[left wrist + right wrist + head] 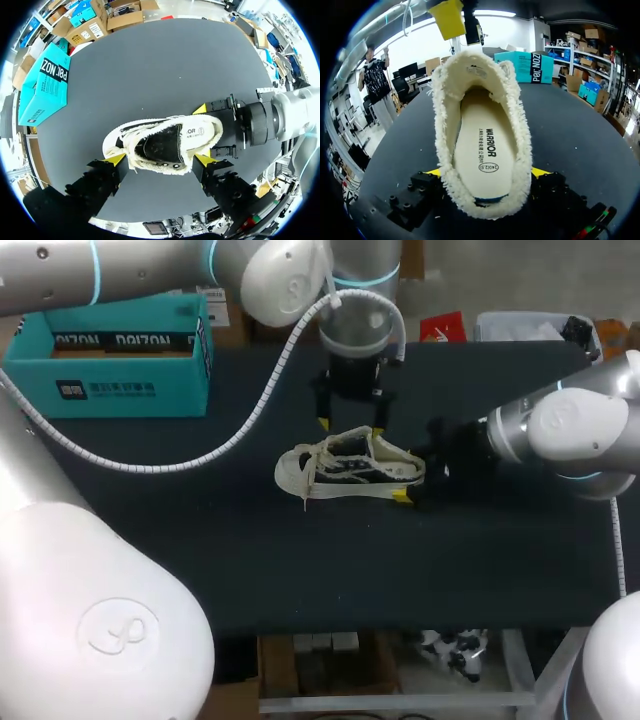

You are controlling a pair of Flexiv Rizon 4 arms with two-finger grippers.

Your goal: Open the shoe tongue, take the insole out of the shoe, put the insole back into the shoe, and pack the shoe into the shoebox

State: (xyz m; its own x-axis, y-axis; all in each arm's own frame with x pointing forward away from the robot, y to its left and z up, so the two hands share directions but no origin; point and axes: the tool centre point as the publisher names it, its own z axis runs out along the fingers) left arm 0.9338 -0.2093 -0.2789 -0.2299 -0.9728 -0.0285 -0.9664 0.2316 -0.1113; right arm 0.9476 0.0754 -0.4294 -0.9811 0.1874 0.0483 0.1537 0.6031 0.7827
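**Gripping a cream shoe (350, 468) mid-table (300, 570)**

Clamping the shoe's heel in the right pincer (488, 172). Holding the left pincer (159, 160) wide over the shoe's opening. Revealing the insole (480, 145) at full length only through the right wrist view. Seeing the teal shoebox (110, 360) well apart, at the far left corner.

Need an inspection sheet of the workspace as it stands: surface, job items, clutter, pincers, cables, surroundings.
surface: black table.
job's things: cream lace-up shoe at mid-table, insole inside it; teal shoebox at the far left corner.
clutter: nothing seen.
pincers: left pincer open, above the shoe with a finger to each side of its opening; right pincer shut on the shoe's heel.
cables: white coiled conduit from the left arm drapes across the table's left half.
surroundings: nothing seen reaching over the table.
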